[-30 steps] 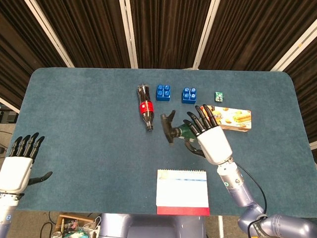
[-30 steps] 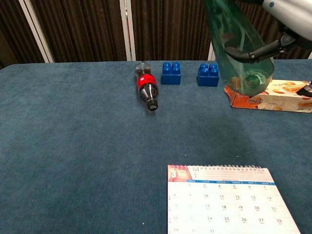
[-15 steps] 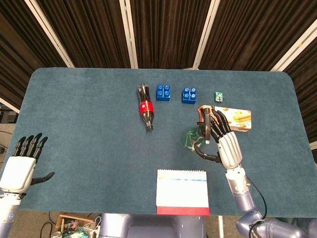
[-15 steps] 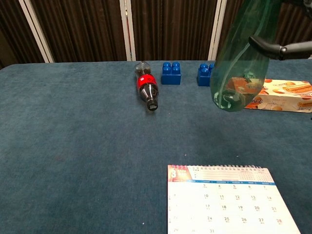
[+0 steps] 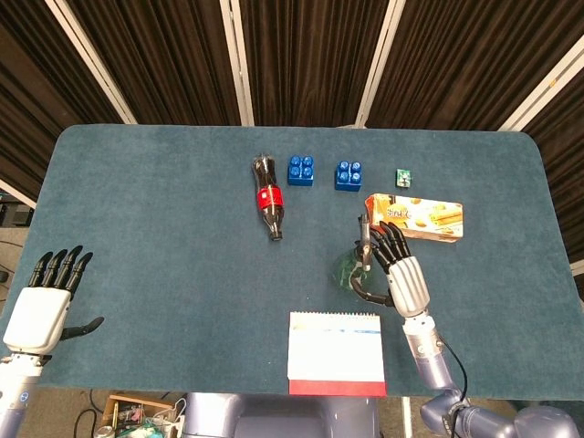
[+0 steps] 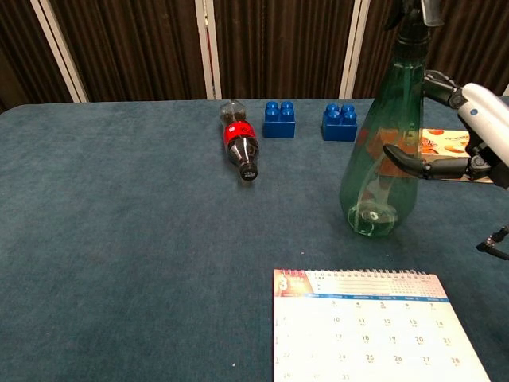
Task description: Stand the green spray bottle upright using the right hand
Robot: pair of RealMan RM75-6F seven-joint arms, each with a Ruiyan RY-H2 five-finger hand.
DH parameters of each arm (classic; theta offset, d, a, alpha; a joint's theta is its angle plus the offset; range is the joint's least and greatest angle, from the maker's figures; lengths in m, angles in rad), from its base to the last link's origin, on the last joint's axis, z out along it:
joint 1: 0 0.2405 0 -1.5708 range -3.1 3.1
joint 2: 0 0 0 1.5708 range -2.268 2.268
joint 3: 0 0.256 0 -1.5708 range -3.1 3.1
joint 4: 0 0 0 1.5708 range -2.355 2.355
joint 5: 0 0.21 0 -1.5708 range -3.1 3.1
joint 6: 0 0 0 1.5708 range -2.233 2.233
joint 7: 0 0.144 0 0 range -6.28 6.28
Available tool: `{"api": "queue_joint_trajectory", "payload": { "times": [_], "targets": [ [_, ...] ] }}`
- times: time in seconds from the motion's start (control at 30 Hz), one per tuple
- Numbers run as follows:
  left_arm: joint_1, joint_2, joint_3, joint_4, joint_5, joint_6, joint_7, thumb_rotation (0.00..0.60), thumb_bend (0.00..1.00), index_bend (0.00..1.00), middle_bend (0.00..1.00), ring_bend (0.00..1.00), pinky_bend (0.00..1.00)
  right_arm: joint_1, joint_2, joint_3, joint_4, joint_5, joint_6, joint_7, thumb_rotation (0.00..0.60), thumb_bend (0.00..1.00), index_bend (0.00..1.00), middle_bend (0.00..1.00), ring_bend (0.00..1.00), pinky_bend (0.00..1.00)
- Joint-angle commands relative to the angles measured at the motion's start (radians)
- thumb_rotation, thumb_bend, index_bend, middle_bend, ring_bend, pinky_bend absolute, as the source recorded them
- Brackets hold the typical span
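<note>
The green spray bottle (image 6: 380, 159) stands upright on the blue table, its base on the cloth and its black nozzle at the top. From above, in the head view, the bottle (image 5: 350, 271) shows as a green patch under the black spray head. My right hand (image 6: 479, 131) holds it from the right, thumb across the front of the body and fingers behind the neck. Seen from the head camera, the right hand (image 5: 402, 274) sits just right of the bottle. My left hand (image 5: 41, 308) hovers open at the table's front left edge, holding nothing.
A cola bottle (image 5: 267, 203) lies on its side left of two blue bricks (image 5: 302, 170) (image 5: 349, 173). A biscuit box (image 5: 415, 217) lies just behind the right hand, a small green item (image 5: 403, 178) beyond it. A desk calendar (image 5: 336, 351) stands at the front edge.
The bottle came down from a tilted pose in the air to upright on the table. The right hand moved with it toward the front edge.
</note>
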Motion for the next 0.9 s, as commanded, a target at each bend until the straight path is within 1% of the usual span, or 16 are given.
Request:
{"api": "queue_joint_trajectory", "payload": {
  "times": [0.03, 0.23, 0.3, 0.4, 0.47, 0.53, 0.57, 0.7, 0.83, 0.87, 0.9],
  "targets": [
    [-0.004, 0.006, 0.006, -0.001, 0.009, -0.008, -0.015, 0.600, 0.05, 0.00, 0.00, 0.00, 0.04, 0.002, -0.021, 0.008, 0.032, 0.010, -0.013, 0.023, 0.600, 0.52, 1.00, 0.16, 0.00, 0.00],
    [-0.007, 0.006, 0.008, 0.000, 0.013, -0.012, -0.021, 0.600, 0.05, 0.00, 0.00, 0.00, 0.04, 0.003, -0.028, 0.013, 0.057, 0.007, -0.010, 0.031, 0.600, 0.54, 1.00, 0.16, 0.00, 0.00],
    [-0.008, 0.007, 0.009, 0.001, 0.015, -0.012, -0.027, 0.600, 0.05, 0.00, 0.00, 0.00, 0.04, 0.002, -0.028, 0.015, 0.061, 0.006, -0.007, 0.034, 0.600, 0.55, 0.95, 0.15, 0.00, 0.00],
    [-0.008, 0.006, 0.009, 0.002, 0.016, -0.012, -0.027, 0.600, 0.05, 0.00, 0.00, 0.00, 0.04, -0.002, -0.025, 0.015, 0.063, 0.008, -0.009, 0.037, 0.600, 0.51, 0.74, 0.08, 0.00, 0.00],
    [-0.008, 0.005, 0.009, 0.002, 0.016, -0.012, -0.027, 0.600, 0.05, 0.00, 0.00, 0.00, 0.04, -0.003, -0.017, 0.012, 0.059, 0.008, -0.018, 0.038, 0.600, 0.43, 0.53, 0.02, 0.00, 0.00],
    [-0.008, 0.005, 0.008, 0.002, 0.017, -0.009, -0.027, 0.600, 0.05, 0.00, 0.00, 0.00, 0.04, -0.004, -0.006, 0.005, 0.055, 0.003, -0.025, 0.031, 0.600, 0.38, 0.37, 0.00, 0.00, 0.00],
    [-0.007, 0.006, 0.009, 0.001, 0.017, -0.009, -0.030, 0.600, 0.05, 0.00, 0.00, 0.00, 0.04, -0.005, 0.000, 0.002, 0.052, 0.002, -0.028, 0.027, 0.600, 0.36, 0.31, 0.00, 0.00, 0.00],
    [-0.004, 0.011, 0.005, -0.001, 0.011, -0.002, -0.048, 0.600, 0.05, 0.00, 0.00, 0.00, 0.04, -0.007, 0.022, -0.008, 0.032, 0.000, -0.050, 0.001, 0.600, 0.32, 0.21, 0.00, 0.00, 0.00],
    [-0.004, 0.013, 0.004, 0.000, 0.012, 0.001, -0.052, 0.600, 0.05, 0.00, 0.00, 0.00, 0.04, -0.007, 0.043, -0.010, 0.000, 0.009, -0.079, -0.026, 0.600, 0.25, 0.03, 0.00, 0.00, 0.00],
    [-0.004, 0.013, 0.005, 0.000, 0.014, 0.001, -0.053, 0.600, 0.05, 0.00, 0.00, 0.00, 0.04, -0.007, 0.048, -0.010, -0.008, 0.009, -0.082, -0.034, 0.600, 0.24, 0.01, 0.00, 0.00, 0.00],
    [-0.004, 0.013, 0.006, 0.001, 0.016, 0.001, -0.053, 0.600, 0.05, 0.00, 0.00, 0.00, 0.04, -0.008, 0.052, -0.010, -0.015, 0.009, -0.083, -0.041, 0.600, 0.23, 0.00, 0.00, 0.00, 0.00]
  ]
}}
